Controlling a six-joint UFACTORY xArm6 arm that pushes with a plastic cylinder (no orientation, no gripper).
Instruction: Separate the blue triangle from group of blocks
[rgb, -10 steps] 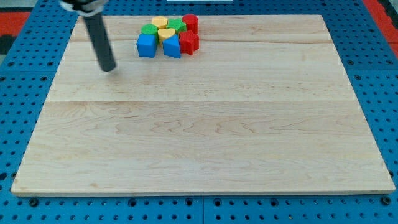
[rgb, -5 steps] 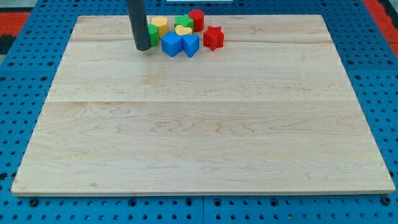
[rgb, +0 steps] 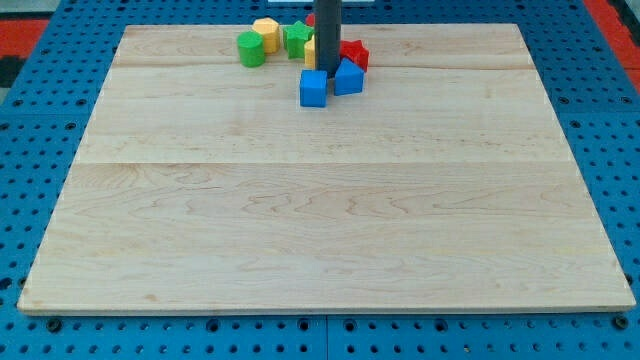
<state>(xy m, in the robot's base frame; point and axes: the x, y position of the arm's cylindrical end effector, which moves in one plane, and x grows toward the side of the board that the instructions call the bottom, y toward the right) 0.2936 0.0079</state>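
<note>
Standing among the blocks near the view's top edge of the wooden board (rgb: 300, 220), my tip (rgb: 328, 70) is a bare rod with nothing to open or close. The blue triangle (rgb: 348, 77) lies just to the tip's right, about touching it, with the blue cube (rgb: 313, 88) just below-left of the tip. A red block (rgb: 355, 52) sits right behind the triangle. The green cylinder (rgb: 250, 48), yellow block (rgb: 266, 31) and green block (rgb: 297, 38) lie further left. Pushing rightward and down looks the way to free the triangle.
</note>
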